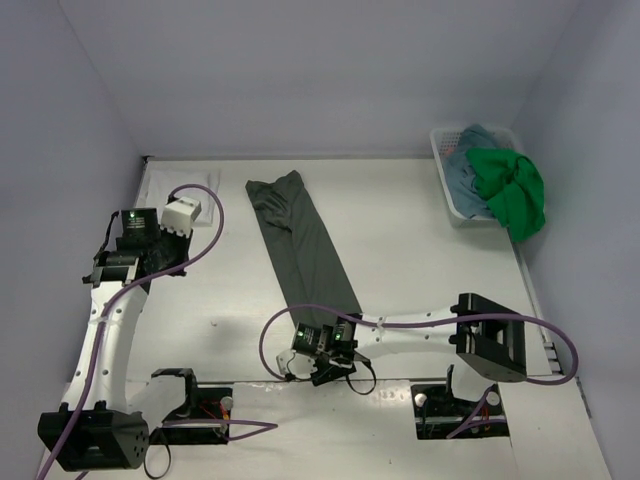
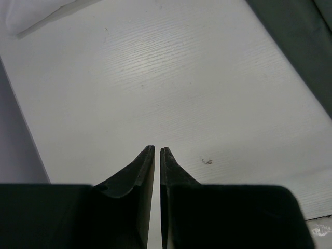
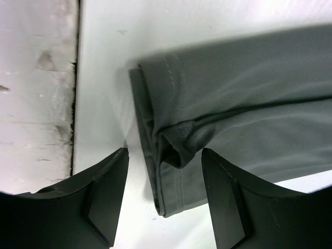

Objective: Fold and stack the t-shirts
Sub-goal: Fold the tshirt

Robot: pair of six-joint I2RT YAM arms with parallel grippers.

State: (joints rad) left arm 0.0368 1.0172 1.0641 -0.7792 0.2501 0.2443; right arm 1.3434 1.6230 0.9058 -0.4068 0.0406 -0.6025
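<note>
A dark grey-green t-shirt (image 1: 303,248) lies folded into a long narrow strip on the table, running from the back toward the near edge. My right gripper (image 1: 322,357) sits at its near end, open. In the right wrist view the hemmed corner of that shirt (image 3: 233,104) lies between the two fingers of the right gripper (image 3: 165,155), touching neither. My left gripper (image 1: 181,213) is at the back left, shut on nothing, its fingertips (image 2: 150,155) over bare table. A white cloth edge (image 2: 41,15) shows beyond it. A bright green t-shirt (image 1: 512,192) and a teal-blue t-shirt (image 1: 468,166) are heaped in the basket.
The white mesh basket (image 1: 443,146) stands at the back right against the wall, the green shirt spilling over its front. Purple cables loop off both arms. Walls close in the table on the left, back and right.
</note>
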